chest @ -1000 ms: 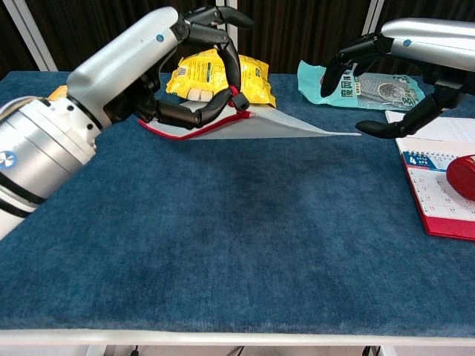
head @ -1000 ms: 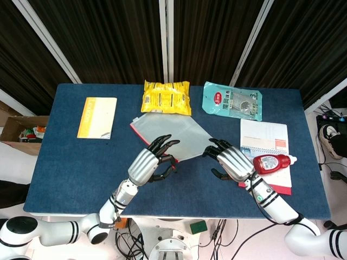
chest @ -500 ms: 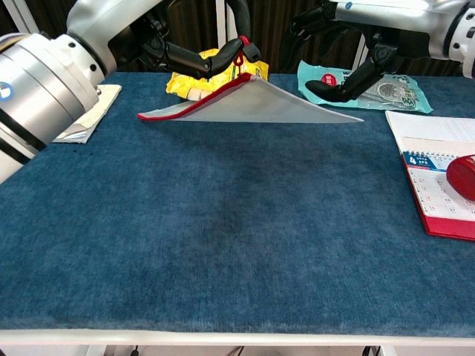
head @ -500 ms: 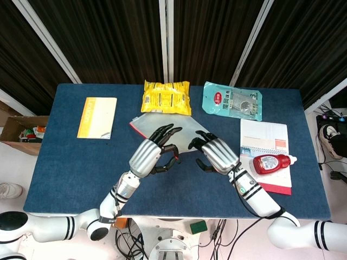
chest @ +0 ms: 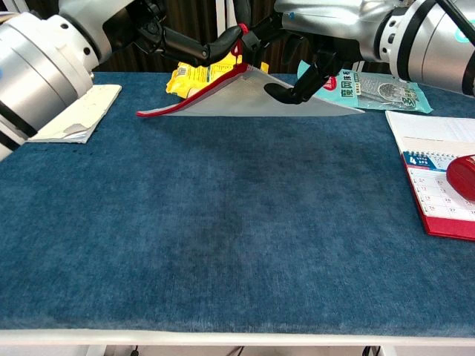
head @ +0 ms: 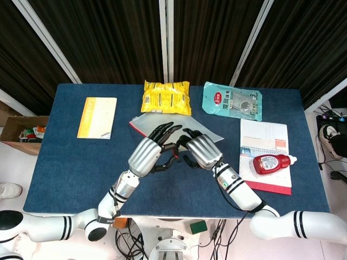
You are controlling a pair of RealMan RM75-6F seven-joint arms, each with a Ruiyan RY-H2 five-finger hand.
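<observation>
A grey mesh pouch [head: 145,123] [chest: 237,100] with a red zip edge lies at the table's middle, tilted, one corner raised off the blue cloth. My left hand [head: 150,154] [chest: 167,37] pinches that raised red corner from the left. My right hand [head: 199,150] [chest: 319,30] sits right beside it, fingers spread and curved toward the same corner, its thumb low in front of the mesh face. Whether the right fingers touch the pouch I cannot tell. The pouch's far corner still rests on the table.
At the back lie a yellow snack bag [head: 166,97] and a teal packet [head: 232,101]. A yellow booklet [head: 97,117] lies at the left. A red bottle [head: 272,162] rests on a desk calendar [head: 263,138] at the right. A cardboard box [head: 19,132] stands beyond the left edge.
My left hand has lifted the pouch's red corner higher. My right hand has swung left from near the calendar to the raised corner.
</observation>
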